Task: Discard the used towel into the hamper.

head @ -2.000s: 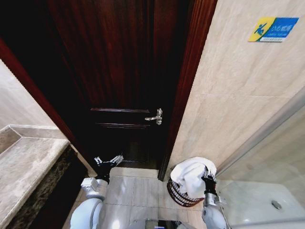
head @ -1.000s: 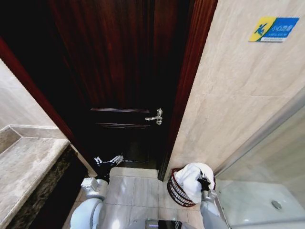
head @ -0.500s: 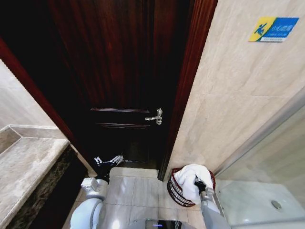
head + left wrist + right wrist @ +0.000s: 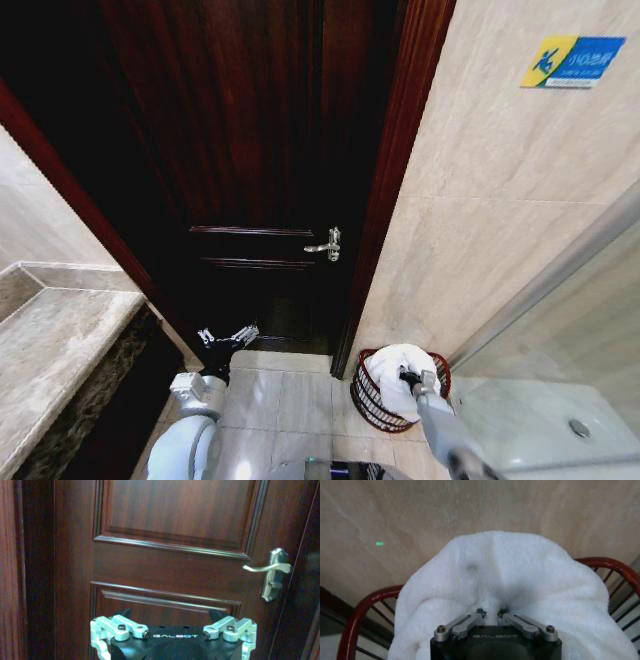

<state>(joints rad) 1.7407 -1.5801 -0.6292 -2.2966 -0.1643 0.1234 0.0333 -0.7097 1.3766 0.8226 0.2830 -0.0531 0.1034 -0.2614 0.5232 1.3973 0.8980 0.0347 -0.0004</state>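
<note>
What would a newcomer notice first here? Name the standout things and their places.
The white towel bunched in the reddish-brown hamper, on the floor by the tiled wall, with the right gripper shut on it. Next, the tall dark wooden door with its silver handle; the left gripper hangs open before it.

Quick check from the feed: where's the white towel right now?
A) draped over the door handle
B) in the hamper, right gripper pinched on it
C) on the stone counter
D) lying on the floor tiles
B: the right gripper pinches the towel, which is bunched inside the hamper.
</note>
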